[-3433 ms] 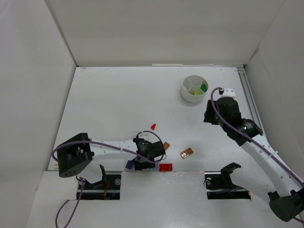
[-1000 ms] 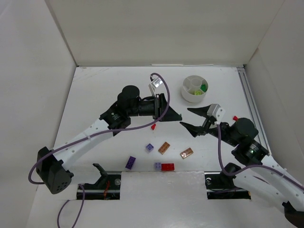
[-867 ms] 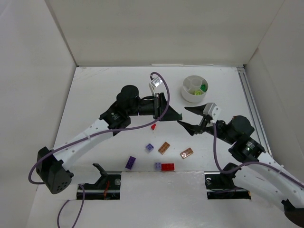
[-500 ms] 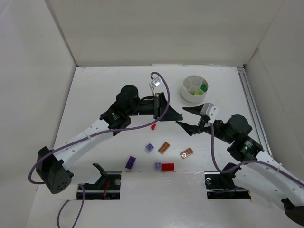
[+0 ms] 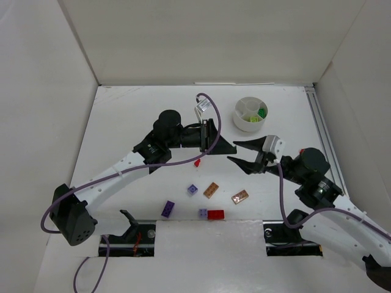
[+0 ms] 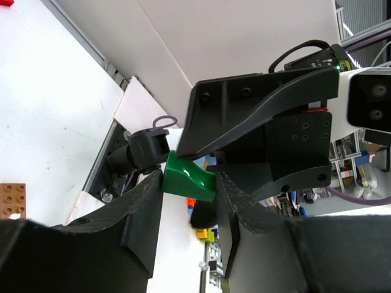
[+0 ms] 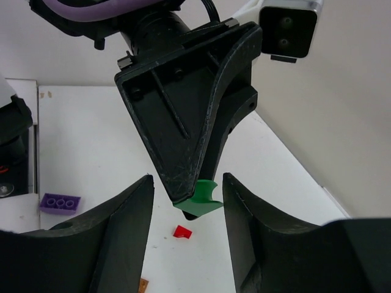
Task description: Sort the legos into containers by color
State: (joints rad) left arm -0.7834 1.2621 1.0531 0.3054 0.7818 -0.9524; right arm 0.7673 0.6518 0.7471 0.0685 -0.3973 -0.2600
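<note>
My left gripper (image 5: 225,148) is shut on a small green lego (image 6: 188,177), held in the air above the table's middle. My right gripper (image 5: 234,152) is open, tip to tip with the left one. Its fingers (image 7: 122,226) stand either side of the green lego (image 7: 203,200) with a gap on each side. The round white dish (image 5: 250,114) stands at the back right with green (image 5: 262,112) and lime (image 5: 253,119) legos in its sections. A tiny red lego (image 5: 197,163) lies on the table below the grippers.
Loose legos lie near the front edge: lilac (image 5: 192,190), two orange-brown (image 5: 211,190) (image 5: 240,196), purple (image 5: 167,209), lilac (image 5: 202,213) and red (image 5: 214,214). White walls close off the left, back and right sides.
The left arm has come up from the front edge and the right arm back from the dish to meet mid-table. In the last second the right gripper crept closer around the left gripper's tip.
</note>
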